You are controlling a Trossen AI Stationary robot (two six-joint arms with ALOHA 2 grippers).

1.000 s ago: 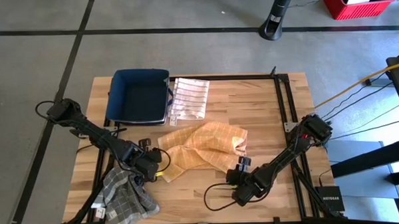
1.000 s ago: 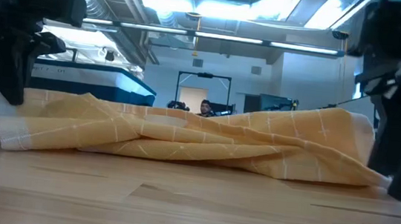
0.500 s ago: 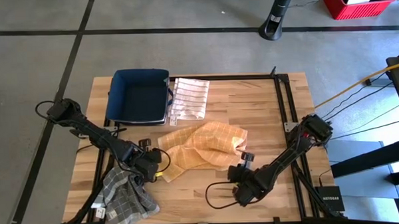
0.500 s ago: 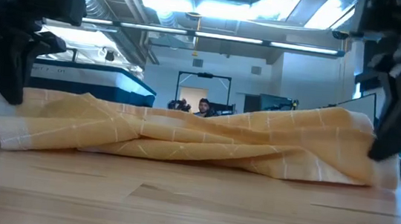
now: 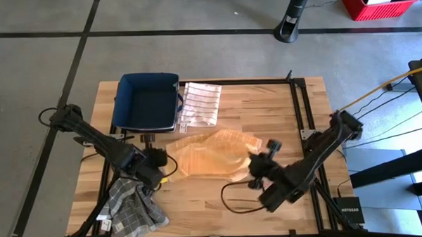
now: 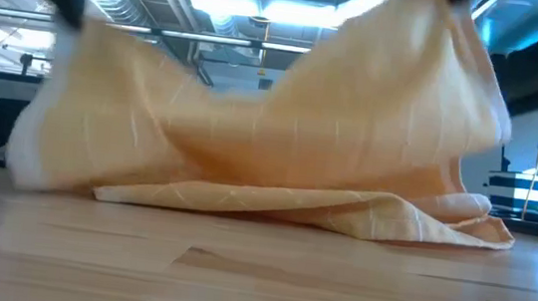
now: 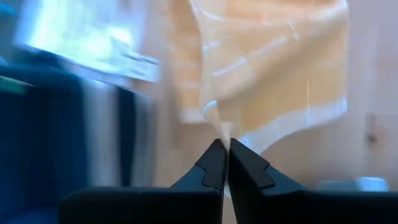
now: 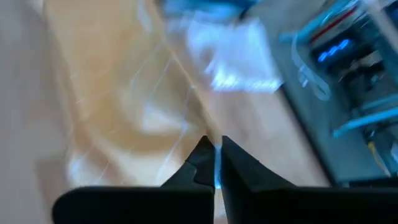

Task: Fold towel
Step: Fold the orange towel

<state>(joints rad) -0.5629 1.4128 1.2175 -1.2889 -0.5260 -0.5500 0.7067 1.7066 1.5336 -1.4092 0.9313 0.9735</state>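
Folding has barely begun: I have the left gripper (image 5: 150,157) and right gripper (image 5: 263,153) each clamped on a corner of the yellow towel (image 5: 209,155), lifted, no crease made yet.

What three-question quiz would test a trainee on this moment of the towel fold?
1. True or false: both ends of the yellow towel are raised off the table.
2. Which lies nearest the blue bin? A) striped cloth B) grey checked cloth C) black cable
3. Fill in: the left gripper and right gripper each have their jaws ____ on the towel.

Key: 1 true, the low view shows both ends lifted with the middle sagging to the wood; 2 A, it lies right beside the bin; 3 shut.
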